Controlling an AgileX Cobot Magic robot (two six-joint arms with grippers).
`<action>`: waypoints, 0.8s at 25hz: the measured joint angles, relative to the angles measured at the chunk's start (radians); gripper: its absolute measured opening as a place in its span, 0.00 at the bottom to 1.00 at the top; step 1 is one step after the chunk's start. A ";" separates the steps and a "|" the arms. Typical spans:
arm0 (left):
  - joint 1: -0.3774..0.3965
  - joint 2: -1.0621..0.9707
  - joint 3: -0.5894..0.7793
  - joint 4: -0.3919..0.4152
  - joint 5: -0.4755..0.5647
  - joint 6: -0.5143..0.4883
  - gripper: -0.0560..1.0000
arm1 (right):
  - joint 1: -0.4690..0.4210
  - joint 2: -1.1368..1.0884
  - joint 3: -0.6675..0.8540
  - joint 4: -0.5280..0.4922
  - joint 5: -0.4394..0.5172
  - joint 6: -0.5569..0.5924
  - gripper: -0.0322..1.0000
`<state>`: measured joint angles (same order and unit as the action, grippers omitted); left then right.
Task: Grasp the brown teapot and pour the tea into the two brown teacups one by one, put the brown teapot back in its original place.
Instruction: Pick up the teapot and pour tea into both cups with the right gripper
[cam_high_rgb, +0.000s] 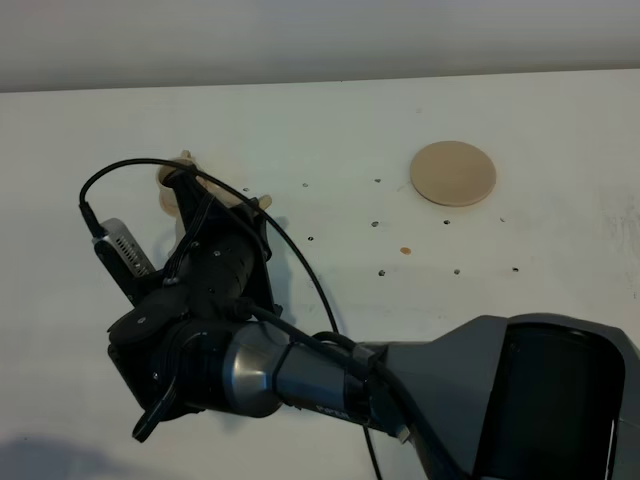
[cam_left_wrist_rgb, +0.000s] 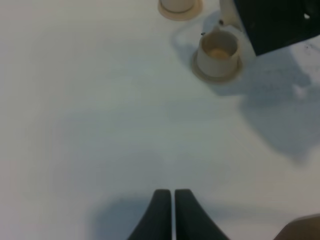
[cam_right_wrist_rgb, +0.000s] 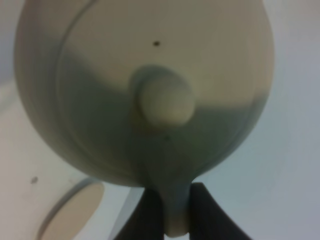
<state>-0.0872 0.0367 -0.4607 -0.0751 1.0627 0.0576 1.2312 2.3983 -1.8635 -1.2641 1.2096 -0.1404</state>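
My right gripper is shut on the loop handle of the brown teapot, which fills the right wrist view with its lid knob facing the camera. In the exterior high view the right arm reaches across to the left and hides the teapot; only tan edges show beside it. The left wrist view shows the two brown teacups on saucers: one under the black right arm with an orange tint inside, one farther off. The round coaster lies bare at the back right. My left gripper is shut and empty above the table.
A tan saucer edge shows below the teapot in the right wrist view. The white table has small dark specks and an orange spot. The right arm's cable loops over the table.
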 joint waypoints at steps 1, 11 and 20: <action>0.000 0.000 0.000 0.000 0.000 0.000 0.04 | 0.001 0.001 0.000 0.000 0.000 0.000 0.14; 0.000 0.000 0.000 0.000 0.000 0.000 0.04 | 0.001 0.018 0.000 -0.030 -0.001 -0.013 0.14; 0.000 0.000 0.000 0.000 0.000 0.000 0.04 | -0.003 0.018 0.000 -0.037 -0.001 -0.014 0.14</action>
<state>-0.0872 0.0367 -0.4607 -0.0751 1.0627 0.0576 1.2283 2.4166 -1.8635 -1.3012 1.2089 -0.1543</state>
